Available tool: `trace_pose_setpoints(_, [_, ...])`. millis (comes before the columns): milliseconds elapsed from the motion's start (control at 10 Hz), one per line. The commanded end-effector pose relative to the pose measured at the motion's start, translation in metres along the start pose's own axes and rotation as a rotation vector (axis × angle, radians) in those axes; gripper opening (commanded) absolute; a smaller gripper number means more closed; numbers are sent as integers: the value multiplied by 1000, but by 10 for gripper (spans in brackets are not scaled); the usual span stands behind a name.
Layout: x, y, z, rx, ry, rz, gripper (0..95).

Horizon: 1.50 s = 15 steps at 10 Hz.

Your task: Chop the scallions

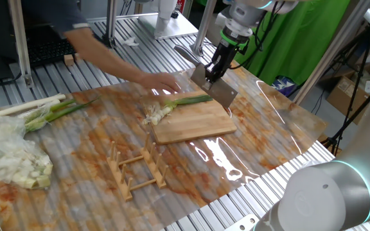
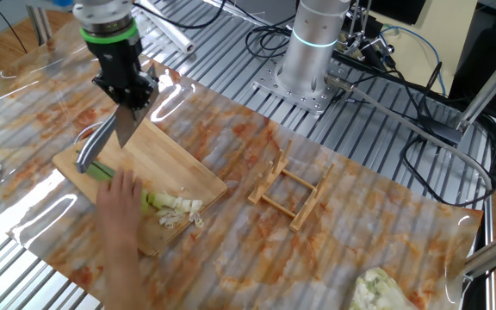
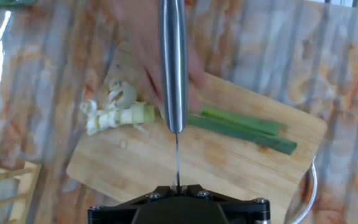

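Note:
One scallion stalk (image 1: 188,100) lies across the wooden cutting board (image 1: 194,127), green leaves to the right and cut white bits (image 1: 153,115) at its left end. From the hand view the stalk (image 3: 244,127) and bits (image 3: 113,116) lie under the blade. My gripper (image 1: 218,63) is shut on the blade of a cleaver (image 1: 214,88), which hangs blade-down just above the board's far edge. In the other fixed view the gripper (image 2: 127,84) holds the cleaver (image 2: 108,139) over the green part (image 2: 102,170). A person's hand (image 1: 157,81) rests on the scallion beside the blade.
A wooden dish rack (image 1: 137,170) stands in front of the board. A bundle of whole stalks (image 1: 38,109) and a pale heap in clear plastic (image 1: 13,160) lie at the left. The person's arm (image 2: 124,232) reaches across the board. The robot base (image 2: 313,52) stands behind.

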State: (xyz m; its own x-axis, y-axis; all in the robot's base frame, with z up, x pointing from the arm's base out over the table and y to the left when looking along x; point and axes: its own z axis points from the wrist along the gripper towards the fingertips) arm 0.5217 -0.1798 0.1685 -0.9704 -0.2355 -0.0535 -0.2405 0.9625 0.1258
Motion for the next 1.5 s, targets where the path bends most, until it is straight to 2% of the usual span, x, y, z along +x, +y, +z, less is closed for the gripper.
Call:
trace_pose_setpoints(100, [-3,-4,-2,36,9,43,0])
trace_pose_setpoints(300, [-3,-4,-3,85,25,121,0])
trace_pose_setpoints(400, [-5,-5,-1,111,65,158,0])
trace_pose_setpoints(600, [-7,-4,1,100,94,166,0])
trace_pose_setpoints(700, [-12,-4,6,104,94,203,0])
trace_pose_setpoints(800, [-17,-4,10,125,100,249,0])
trace_pose_setpoints(900, [-26,-8,22,117,102,290,0])
trace_pose_setpoints(1000, [-30,-12,25,121,84,287,0])
trace_pose_setpoints(1100, [-41,-13,31,108,78,312,0])
trace_pose_setpoints(1300, [-54,-15,39,113,77,333,0])
trace_pose_setpoints(1500, [-63,-13,49,115,73,346,0])
